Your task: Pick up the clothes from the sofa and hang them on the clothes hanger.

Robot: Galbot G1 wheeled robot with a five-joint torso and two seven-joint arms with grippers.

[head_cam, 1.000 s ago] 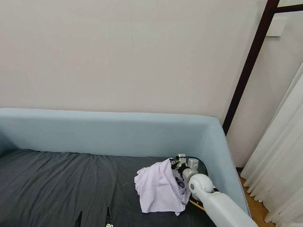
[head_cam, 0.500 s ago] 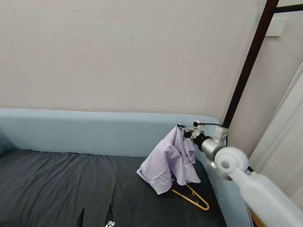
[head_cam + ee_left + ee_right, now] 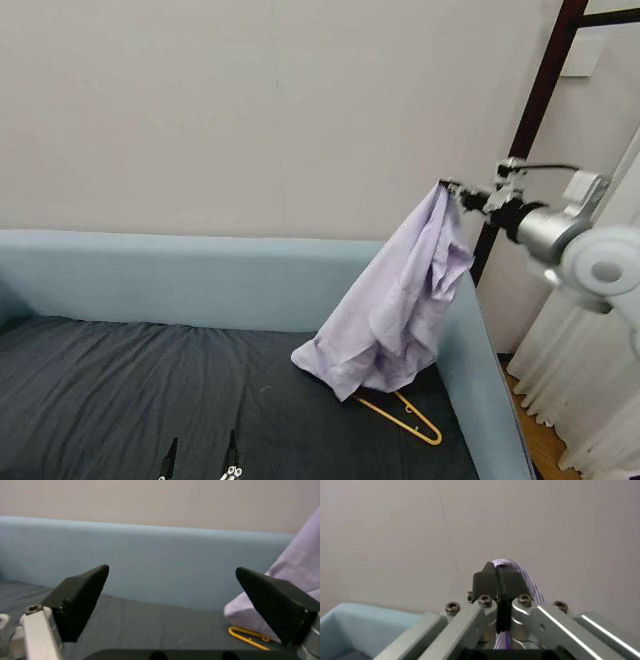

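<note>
Right gripper clamped on lilac shirt, midair.

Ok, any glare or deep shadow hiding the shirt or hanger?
Head view: soft even light, no glare; shirt hanging from the right hand and hanger on the sofa both plainly lit. Left wrist view: the open left hand reads dark against the sofa back. Right wrist view: small glints on the hand's screws.

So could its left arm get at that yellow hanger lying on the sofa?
Probably yes. The left gripper is open, low over the dark seat, and nothing lies between it and the yellow hanger. The lilac shirt, held up by the right gripper, hides part of it.
</note>
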